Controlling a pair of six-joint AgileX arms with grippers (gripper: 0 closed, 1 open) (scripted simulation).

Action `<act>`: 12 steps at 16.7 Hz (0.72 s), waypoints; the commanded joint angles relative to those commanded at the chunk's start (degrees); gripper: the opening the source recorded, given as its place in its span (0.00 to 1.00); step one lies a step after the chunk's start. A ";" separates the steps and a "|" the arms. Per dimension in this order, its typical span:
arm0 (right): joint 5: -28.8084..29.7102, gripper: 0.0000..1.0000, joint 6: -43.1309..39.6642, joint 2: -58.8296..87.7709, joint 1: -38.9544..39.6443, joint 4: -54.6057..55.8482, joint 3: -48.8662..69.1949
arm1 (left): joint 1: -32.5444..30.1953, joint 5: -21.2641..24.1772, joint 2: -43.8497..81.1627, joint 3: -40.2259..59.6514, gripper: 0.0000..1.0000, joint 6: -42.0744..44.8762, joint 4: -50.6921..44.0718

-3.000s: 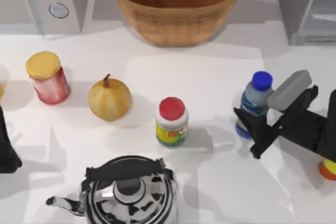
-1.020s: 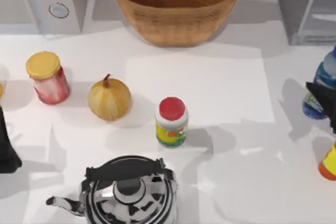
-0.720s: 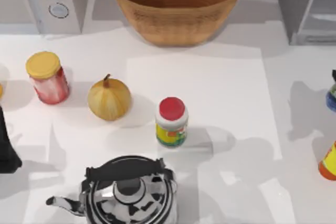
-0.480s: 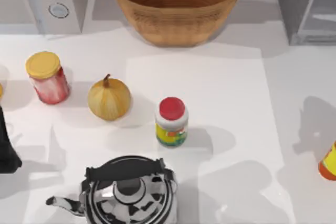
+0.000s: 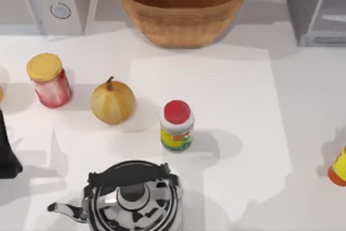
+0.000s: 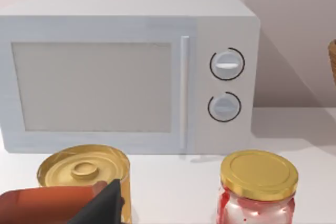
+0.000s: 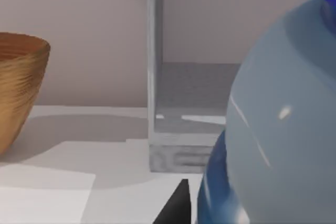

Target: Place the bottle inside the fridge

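The bottle (image 7: 283, 124) looms close in the right wrist view, just above a dark finger tip (image 7: 176, 205) of the right tool. It is apparently carried, though how far the fingers are open cannot be told. Beyond it the fridge (image 7: 178, 103) stands open at the worktop's (image 5: 216, 106) far right corner. The risk is clipping the fridge's front edge or the orange-and-yellow container (image 5: 338, 169) if the approach runs low or off-line, or a loose hold letting the bottle slip. The left arm (image 5: 6, 155) sits parked at the left edge.
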 joint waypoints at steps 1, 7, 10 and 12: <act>0.72 0.01 0.43 -1.06 0.04 -0.09 -0.89 | 0.00 0.00 0.00 0.00 1.00 0.00 0.00; 0.88 0.01 0.64 -1.21 -0.03 -0.03 -1.23 | 0.00 0.00 0.00 0.00 1.00 0.00 0.00; 0.75 0.01 0.50 2.33 -0.67 1.51 -0.26 | 0.00 0.00 0.00 0.00 1.00 0.00 0.00; 0.87 0.01 0.46 7.67 -1.75 4.23 1.61 | 0.00 0.00 0.00 0.00 1.00 0.00 0.00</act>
